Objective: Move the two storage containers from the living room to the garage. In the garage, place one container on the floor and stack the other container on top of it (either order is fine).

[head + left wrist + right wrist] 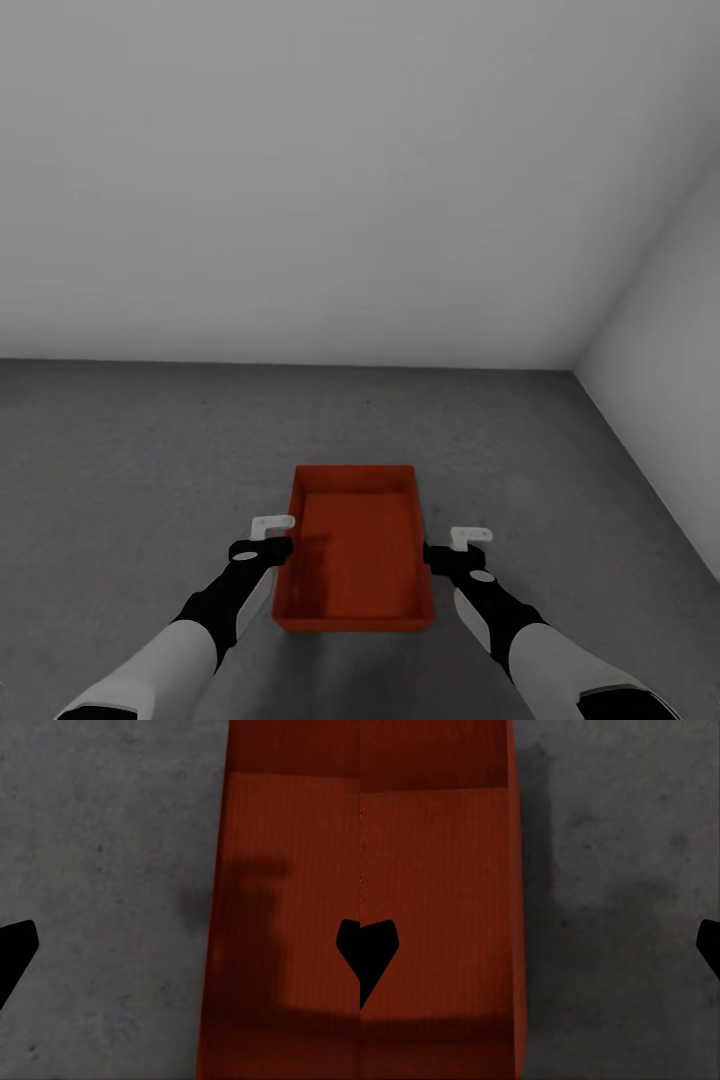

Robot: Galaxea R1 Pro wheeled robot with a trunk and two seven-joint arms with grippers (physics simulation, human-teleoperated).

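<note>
- Both forearms reach forward from the robot, one on each flank of the red-orange storage container [355,560], which keeps the bin centred between them.
- At the bin's left wall, the left tool [268,535] straddles that wall: in the left wrist view its dark fingertips [15,949] stand wide apart, one over bare concrete and the other over the bin's inside.
- On the opposite side, the right tool [458,548] is spread the same way across the right wall, clamped on nothing.
- With neither tool gripping, I judge the bin sits on the dark grey garage floor [120,450] under its own weight, though I cannot rule out that it hangs just above it.
- It lies well away from the corner where the pale walls [350,180] meet, long side pointing toward the back wall.
- Its inside is bare, so it looks ready to serve as the base of the stack.
</note>
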